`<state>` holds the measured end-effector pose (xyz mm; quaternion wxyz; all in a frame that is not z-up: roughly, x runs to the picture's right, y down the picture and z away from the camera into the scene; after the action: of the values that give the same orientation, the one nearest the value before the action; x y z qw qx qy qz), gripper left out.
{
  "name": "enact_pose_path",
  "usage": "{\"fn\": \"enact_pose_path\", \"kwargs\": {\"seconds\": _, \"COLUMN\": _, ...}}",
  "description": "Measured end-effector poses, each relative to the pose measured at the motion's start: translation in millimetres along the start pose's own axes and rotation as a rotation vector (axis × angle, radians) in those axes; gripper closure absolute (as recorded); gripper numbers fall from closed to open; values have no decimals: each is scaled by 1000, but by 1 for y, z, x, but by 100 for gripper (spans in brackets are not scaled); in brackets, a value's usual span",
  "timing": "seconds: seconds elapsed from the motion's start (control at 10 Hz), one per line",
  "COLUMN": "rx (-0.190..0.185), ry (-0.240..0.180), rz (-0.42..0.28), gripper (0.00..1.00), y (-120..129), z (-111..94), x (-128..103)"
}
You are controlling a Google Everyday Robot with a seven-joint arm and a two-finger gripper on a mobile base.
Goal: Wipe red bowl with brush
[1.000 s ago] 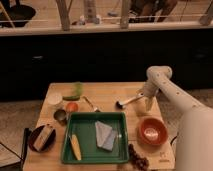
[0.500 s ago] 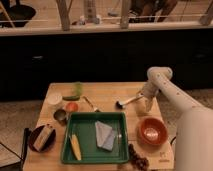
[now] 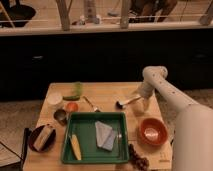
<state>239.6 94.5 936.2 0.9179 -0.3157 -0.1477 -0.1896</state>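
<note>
The red bowl (image 3: 152, 131) stands on the wooden table (image 3: 107, 92) at the right front, orange-red with a pale shiny inside. The brush (image 3: 126, 102) lies on the table behind and left of the bowl, its dark round head to the left and its slim white handle pointing right. My gripper (image 3: 144, 104) hangs from the white arm (image 3: 155, 80) right at the handle's right end, low over the table, just behind the bowl. The arm hides how the gripper meets the handle.
A green tray (image 3: 70, 152) at the front middle holds a blue-grey cloth (image 3: 104, 135) and a corn cob (image 3: 76, 146). On the left are a metal spoon (image 3: 91, 104), a small red-orange tomato (image 3: 71, 106), a white cup (image 3: 54, 99), a metal cup (image 3: 60, 116) and a dark plate (image 3: 34, 145) with bread. Grapes (image 3: 137, 157) lie by the front edge.
</note>
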Motion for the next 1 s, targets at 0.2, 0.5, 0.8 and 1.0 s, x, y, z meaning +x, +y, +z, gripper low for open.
{"fn": "enact_pose_path", "kwargs": {"seconds": 0.2, "rx": -7, "ry": -3, "rz": -34, "gripper": 20, "y": -4, "z": 1, "x": -4}}
{"fn": "enact_pose_path", "kwargs": {"seconds": 0.5, "rx": -19, "ry": -14, "rz": -57, "gripper": 20, "y": -6, "z": 5, "x": -6}}
{"fn": "enact_pose_path", "kwargs": {"seconds": 0.8, "rx": -24, "ry": -31, "rz": -74, "gripper": 20, "y": -8, "z": 8, "x": -10}}
{"fn": "enact_pose_path", "kwargs": {"seconds": 1.0, "rx": -31, "ry": -44, "rz": -83, "gripper": 20, "y": -9, "z": 10, "x": -12}}
